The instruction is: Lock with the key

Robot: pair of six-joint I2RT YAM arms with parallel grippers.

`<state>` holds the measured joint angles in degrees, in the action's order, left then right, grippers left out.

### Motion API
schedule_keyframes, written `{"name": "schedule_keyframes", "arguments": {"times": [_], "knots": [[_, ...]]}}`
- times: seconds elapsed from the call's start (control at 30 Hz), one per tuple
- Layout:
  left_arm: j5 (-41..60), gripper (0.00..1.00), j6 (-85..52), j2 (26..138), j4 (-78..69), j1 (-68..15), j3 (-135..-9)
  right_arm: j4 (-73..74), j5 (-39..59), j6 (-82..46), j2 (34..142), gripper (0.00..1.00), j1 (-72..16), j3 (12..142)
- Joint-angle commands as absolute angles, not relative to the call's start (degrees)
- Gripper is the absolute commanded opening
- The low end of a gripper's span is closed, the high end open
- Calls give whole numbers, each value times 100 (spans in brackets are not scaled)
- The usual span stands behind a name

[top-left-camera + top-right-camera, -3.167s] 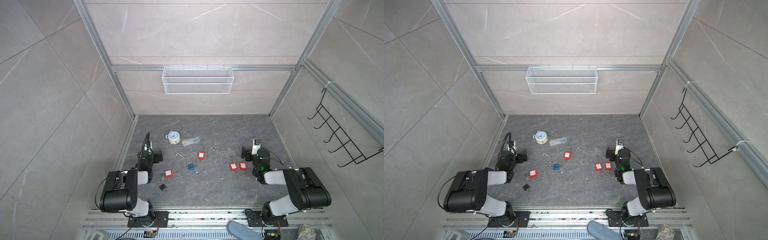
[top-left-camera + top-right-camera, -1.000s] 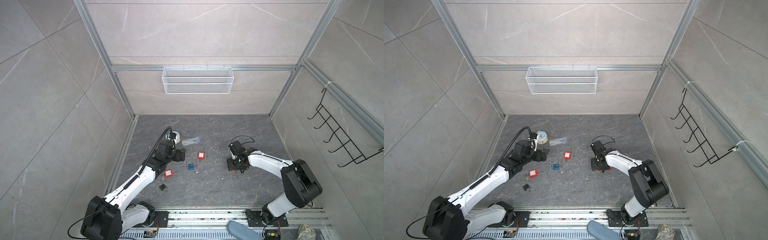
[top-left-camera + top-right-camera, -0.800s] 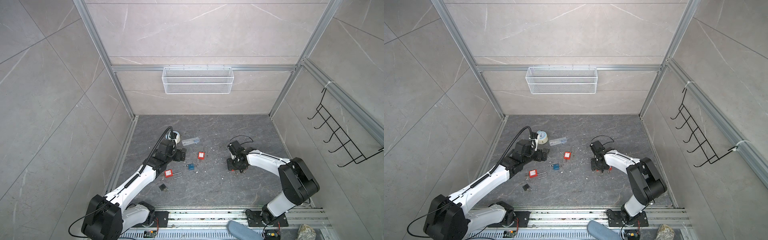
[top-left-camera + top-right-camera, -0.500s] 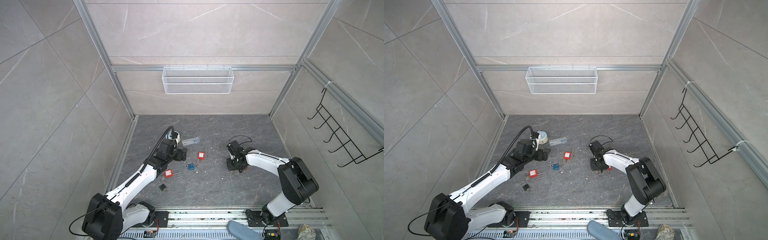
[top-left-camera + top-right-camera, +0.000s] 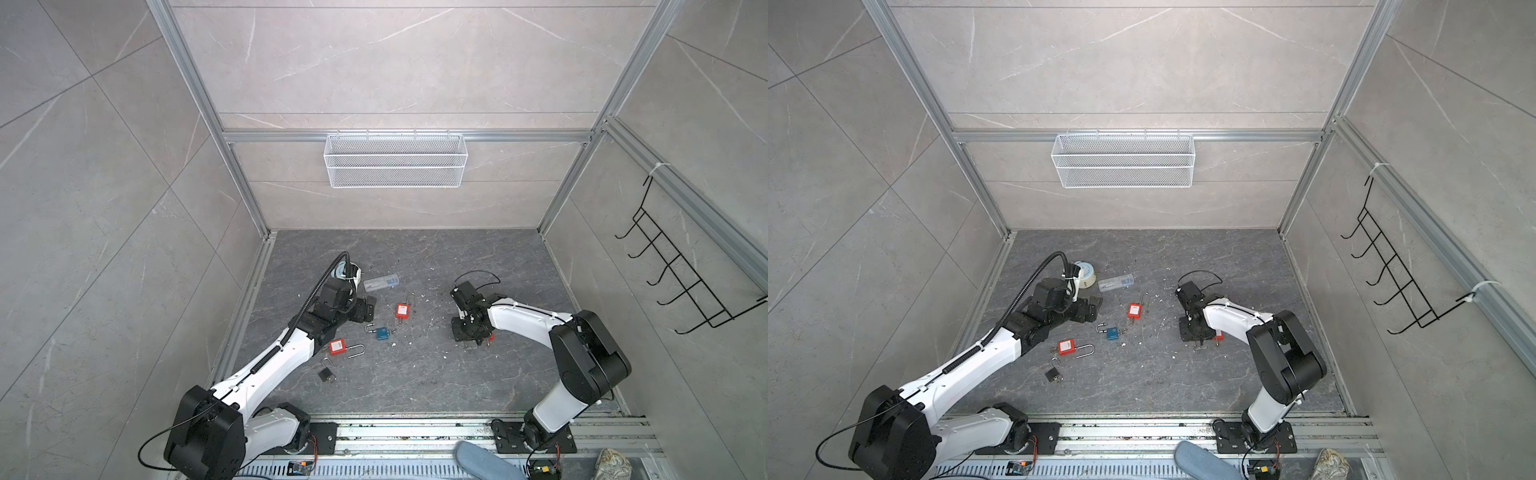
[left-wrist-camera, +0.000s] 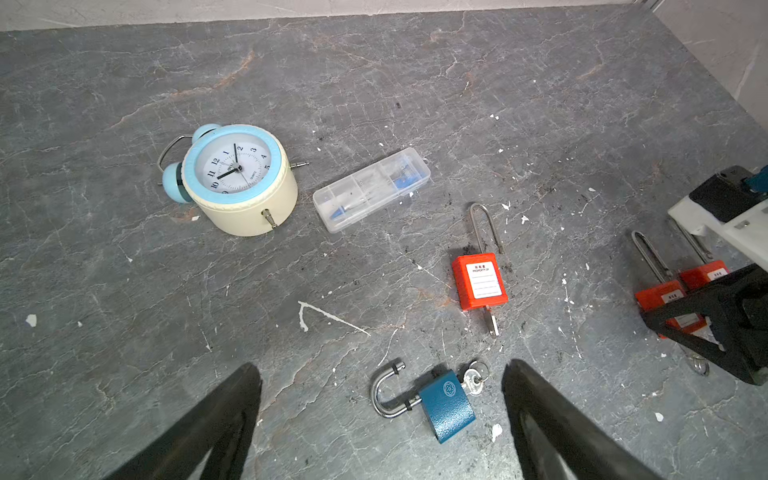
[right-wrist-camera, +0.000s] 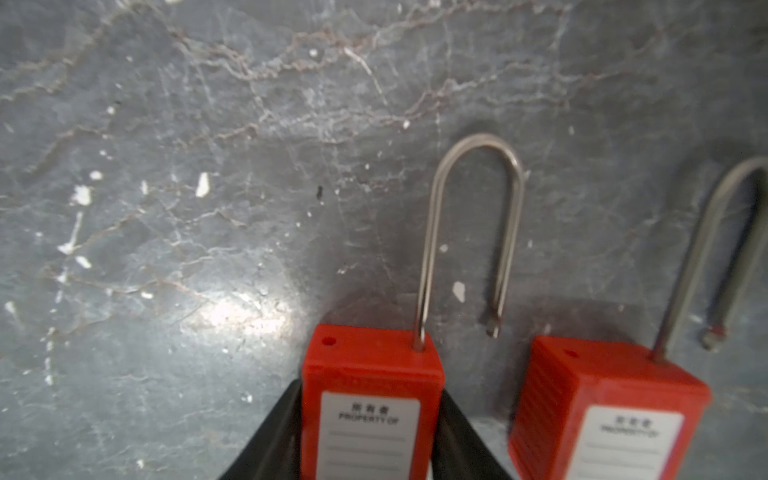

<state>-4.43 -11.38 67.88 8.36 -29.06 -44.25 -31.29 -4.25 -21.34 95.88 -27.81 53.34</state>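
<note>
The right tool (image 7: 370,392) grips the body of a red padlock (image 7: 370,419) on the right of the grey desk (image 7: 166,249). Its white label reads "PROPERTY OF" and its shackle is open. The left tool (image 6: 381,368) hovers wide open over a blue padlock (image 6: 446,401) with a key (image 6: 473,380) inserted.

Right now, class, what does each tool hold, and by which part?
Right tool: a red padlock, gripped by its body's sides. Left tool: nothing.

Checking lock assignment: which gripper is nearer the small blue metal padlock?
Left. The left gripper hovers beside the small blue metal padlock, fingers open; the right gripper, well to its right, grips a red plastic padlock.
</note>
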Motion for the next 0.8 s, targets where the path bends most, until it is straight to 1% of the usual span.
{"name": "schedule_keyframes", "arguments": {"times": [0.0, 0.17, 0.27, 0.37, 0.43, 0.47, 0.5, 0.57, 0.77], "knots": [[-511, 93, -1015, 6808, 857, -2942, -4685, -3234, -462, -2173, 9737, 46, -2850, 5458], [-489, 93, -987, 6826, 887, -2961, -4734, -3270, -407, -2078, 9706, 38, -2913, 5505], [-432, 93, -890, 6829, 894, -2966, -4770, -3383, -365, -1814, 9539, 36, -3050, 5642], [-335, 93, -604, 6787, 920, -2975, -4840, -3509, -326, -1226, 9175, 35, -3281, 5828], [-115, 92, -259, 6729, 897, -2977, -4869, -3541, -92, -655, 8854, 35, -3393, 5934], [40, 87, -55, 6703, 848, -2979, -4861, -3542, 26, -408, 8678, 34, -3425, 5957], [284, 86, 210, 6665, 794, -2975, -4831, -3548, 172, -102, 8508, 34, -3436, 5992], [922, 77, 930, 6541, 674, -3010, -4712, -3538, 430, 470, 8220, 31, -3445, 6029], [2057, 71, 2349, 6175, 192, -3102, -4350, -3586, 1351, 2180, 7570, 31, -3445, 6025]]}}
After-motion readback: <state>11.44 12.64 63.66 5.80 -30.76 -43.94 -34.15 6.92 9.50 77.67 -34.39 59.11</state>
